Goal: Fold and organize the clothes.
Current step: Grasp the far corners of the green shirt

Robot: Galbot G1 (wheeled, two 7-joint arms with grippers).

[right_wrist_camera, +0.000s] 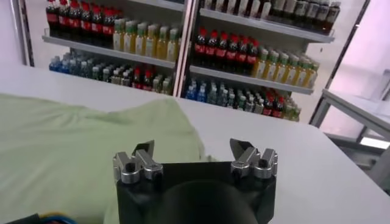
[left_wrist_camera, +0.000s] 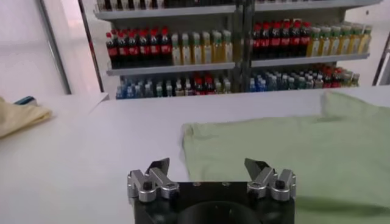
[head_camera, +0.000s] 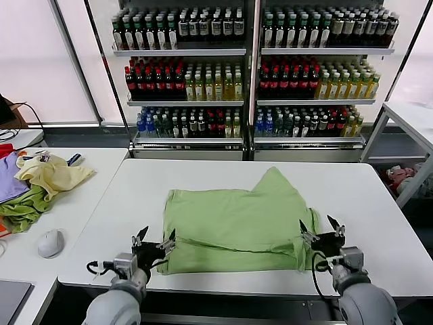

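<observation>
Light green shirt lying partly folded, near the front edge of the white surface. Left pincer hovers at the near-left hem corner, right pincer at the near-right corner; both have fingers apart, holding nothing. Step in hand, apparently: positioning for a 2-handed fold. Next: lower, pinch both corners, lift evenly away.

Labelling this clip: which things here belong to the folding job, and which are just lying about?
Job:
- light green shirt
- left gripper, open
- right gripper, open

Lying about:
- pale yellow garment
- darker green cloth
- purple cloth
- mouse
- bottle shelves
</observation>
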